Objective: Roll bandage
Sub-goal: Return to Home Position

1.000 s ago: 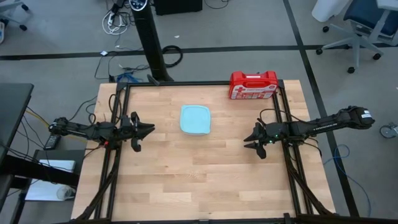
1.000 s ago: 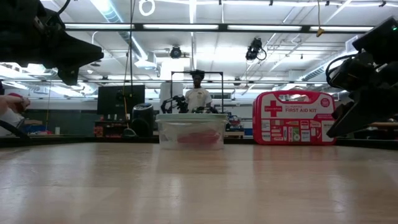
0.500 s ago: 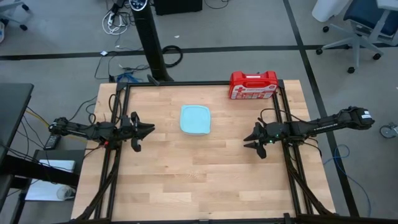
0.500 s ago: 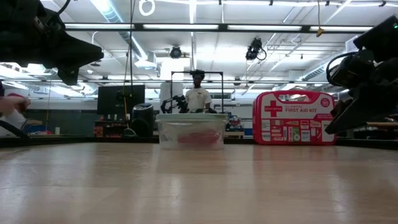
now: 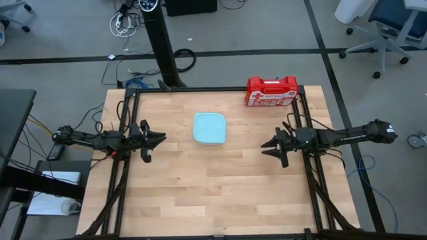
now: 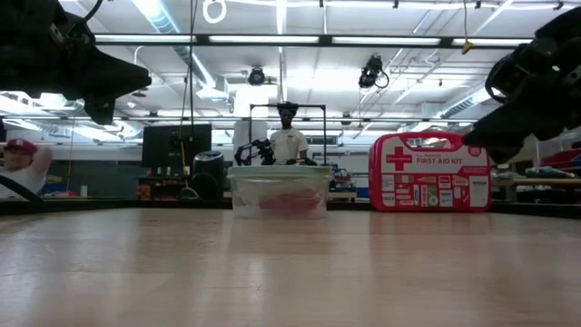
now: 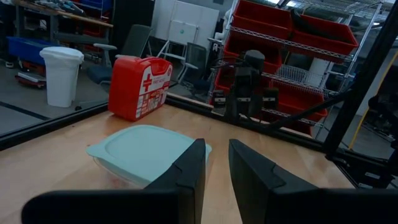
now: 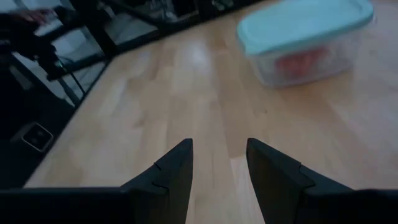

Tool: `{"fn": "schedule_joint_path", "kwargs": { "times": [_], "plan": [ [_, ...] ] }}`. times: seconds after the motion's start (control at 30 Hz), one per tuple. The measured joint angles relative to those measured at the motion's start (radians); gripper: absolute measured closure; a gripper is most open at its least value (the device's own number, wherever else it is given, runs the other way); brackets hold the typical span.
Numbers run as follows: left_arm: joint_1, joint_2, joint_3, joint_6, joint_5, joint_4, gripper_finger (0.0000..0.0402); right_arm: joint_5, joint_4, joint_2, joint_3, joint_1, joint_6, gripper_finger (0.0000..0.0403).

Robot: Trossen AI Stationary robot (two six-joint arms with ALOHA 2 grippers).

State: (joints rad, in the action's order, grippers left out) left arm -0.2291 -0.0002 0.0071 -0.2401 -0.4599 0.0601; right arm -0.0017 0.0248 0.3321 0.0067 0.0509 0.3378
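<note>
Bandage (image 6: 286, 202) in closed container (image 5: 209, 127) — between left end effector (image 5: 159, 139) and right end effector (image 5: 268, 146), both parted.

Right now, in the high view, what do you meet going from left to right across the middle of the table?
left end effector → pale blue lidded container → right end effector
</note>
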Motion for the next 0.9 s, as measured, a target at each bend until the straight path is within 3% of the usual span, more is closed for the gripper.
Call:
{"fn": "schedule_joint_path", "kwargs": {
  "times": [0.27,0.9],
  "plan": [
    [0.000,0.000,0.000,0.000,0.000,0.000,0.0325,-0.001,-0.014,-0.106,0.000,0.000,0.000,0.0251],
    [0.000,0.000,0.000,0.000,-0.001,0.021,0.0325,0.000,0.010,-0.105,0.000,0.000,0.000,0.0249]
  ]
}}
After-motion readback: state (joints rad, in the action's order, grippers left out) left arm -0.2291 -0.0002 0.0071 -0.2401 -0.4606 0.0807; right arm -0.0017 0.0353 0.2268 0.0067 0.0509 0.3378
